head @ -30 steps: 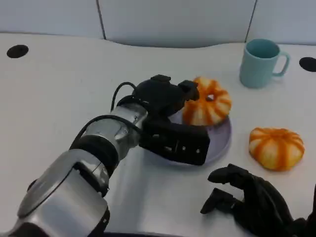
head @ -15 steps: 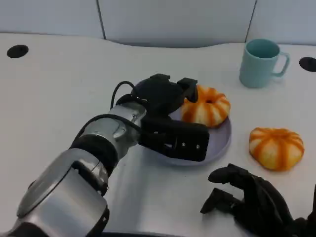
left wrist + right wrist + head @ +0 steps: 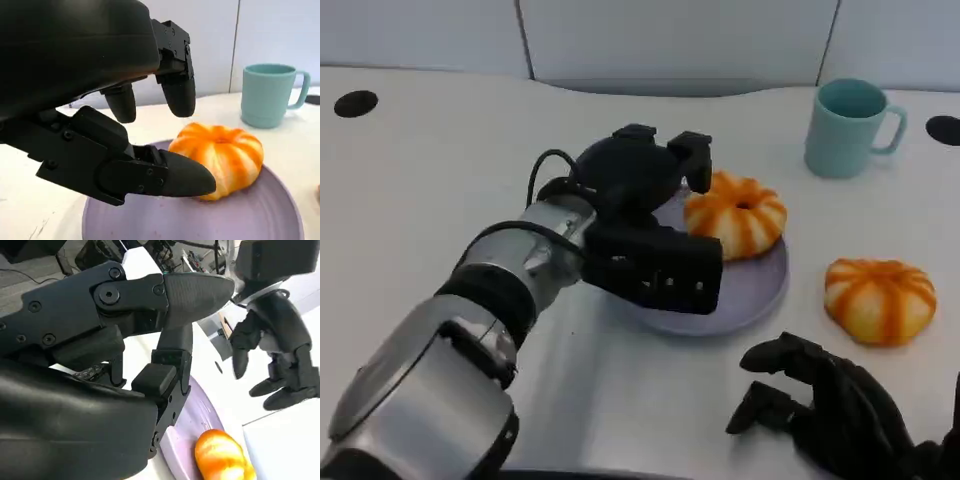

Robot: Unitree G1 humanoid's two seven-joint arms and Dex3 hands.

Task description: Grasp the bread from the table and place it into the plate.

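- The robot's black right hand [image 3: 835, 415] hovers low over the white table [image 3: 430, 180] at the near right edge of the head view, fingers curled loosely inward and holding nothing.
- Beyond it, on the bare table to the right of the plate, lies a round orange-and-white striped bread roll shaped like a small pumpkin [image 3: 879, 299], apart from both hands.
- The silver left forearm [image 3: 510, 275] reaches from the near left toward the middle of the table, with a black cable looping at its wrist.
- The black left hand [image 3: 650, 215] hovers over the left part of a round lavender plate [image 3: 760, 295], fingers spread apart and gripping nothing.
- In the left wrist view, the left hand's thumb [image 3: 170, 175] points toward the bread with its tip just beside it, while the other fingers [image 3: 177, 92] hang above without touching it.
- A second orange-and-white pumpkin-shaped bread roll [image 3: 736, 214] sits released on the far part of the plate, just right of the left hand's fingertips.
- In the right wrist view, this bread [image 3: 220, 457] shows on the plate beyond the right hand's fingers.
- Farthest back on the right stands a light teal ceramic mug [image 3: 847, 127], upright, with its handle turned to the right, well apart from the plate.
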